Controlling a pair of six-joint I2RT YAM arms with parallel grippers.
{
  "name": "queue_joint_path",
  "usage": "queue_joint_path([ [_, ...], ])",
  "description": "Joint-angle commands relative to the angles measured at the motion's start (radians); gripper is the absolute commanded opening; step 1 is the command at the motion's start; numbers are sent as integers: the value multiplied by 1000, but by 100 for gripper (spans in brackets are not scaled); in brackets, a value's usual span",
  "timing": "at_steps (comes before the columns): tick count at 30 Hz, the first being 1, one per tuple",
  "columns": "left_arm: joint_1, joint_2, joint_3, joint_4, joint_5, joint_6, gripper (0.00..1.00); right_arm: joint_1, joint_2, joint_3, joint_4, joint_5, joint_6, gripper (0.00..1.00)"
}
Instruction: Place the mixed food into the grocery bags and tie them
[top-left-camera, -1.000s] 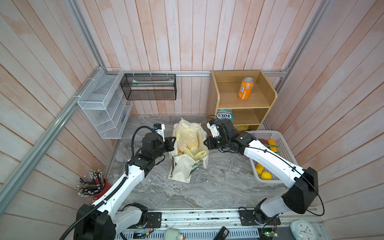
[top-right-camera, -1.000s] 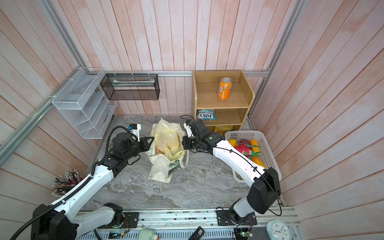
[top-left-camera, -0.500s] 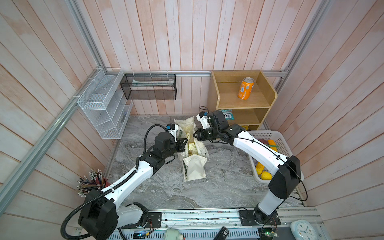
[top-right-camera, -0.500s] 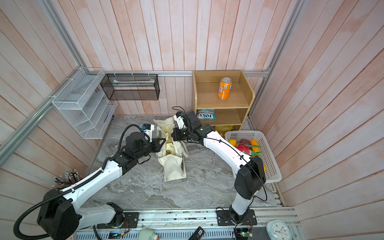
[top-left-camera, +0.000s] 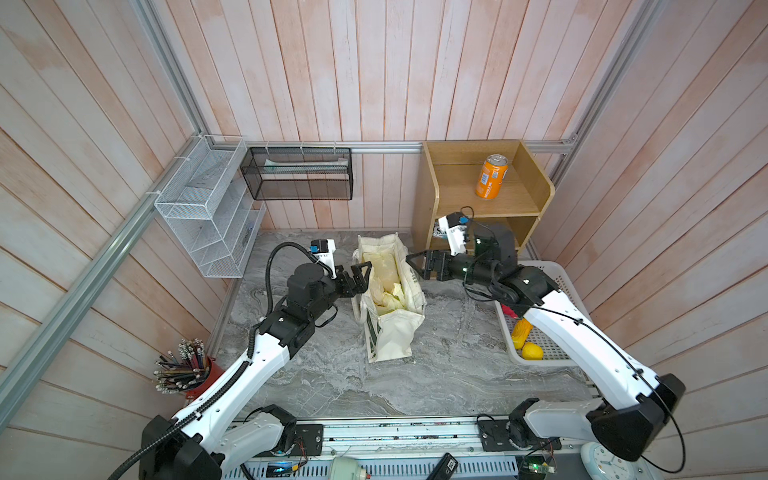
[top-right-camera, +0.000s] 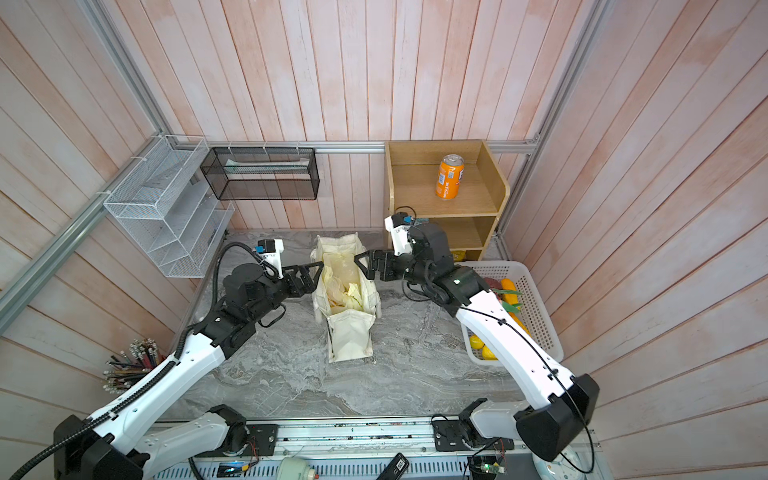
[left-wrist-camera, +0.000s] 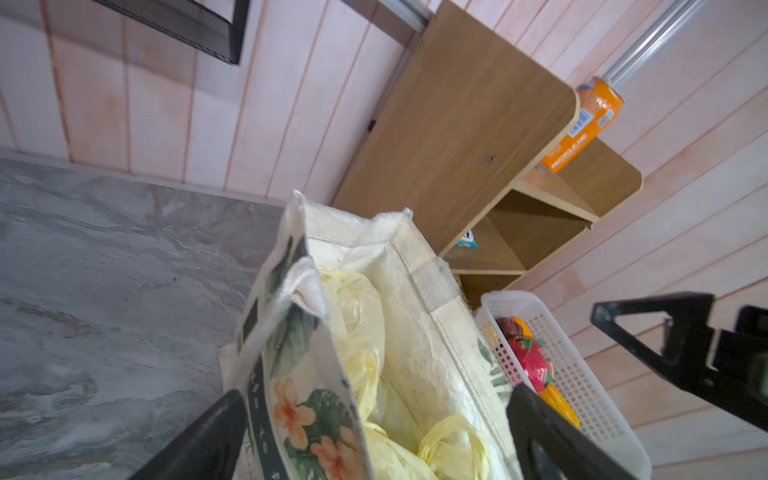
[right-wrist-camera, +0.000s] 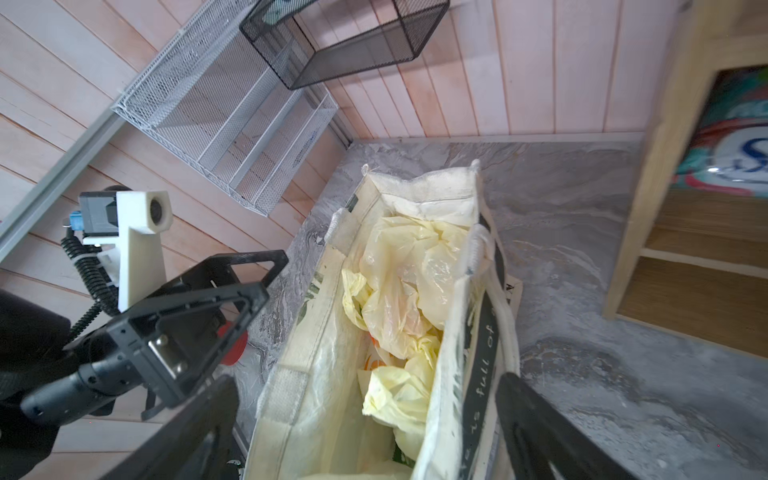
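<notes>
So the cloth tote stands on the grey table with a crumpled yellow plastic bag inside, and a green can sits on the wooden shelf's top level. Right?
Not quite: the can is orange, not green, as both top views show. The rest holds: the tote stands on the grey table with the yellow plastic bag inside, and the can sits on the wooden shelf's top level.

Left arm (top-left-camera: 266, 353), right arm (top-left-camera: 582, 345): white shells, black joints, black cables. Left claw (top-left-camera: 362, 276), right claw (top-left-camera: 415, 268): black triangular frames. Wrist plugs (right-wrist-camera: 75, 218) perhaps blue.
</notes>
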Motion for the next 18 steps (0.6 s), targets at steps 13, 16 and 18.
queue_joint_path([
  [13, 160, -148, -235, 209, -438, 336, 100, -216, -332, -555, 375, 746, -196, 98],
  [16, 215, -151, -331, 328, -447, 369, 100, -324, -334, -717, 551, 819, -227, 98],
  [18, 250, -156, -414, 431, -448, 380, 100, -396, -324, -802, 643, 838, -219, 98],
])
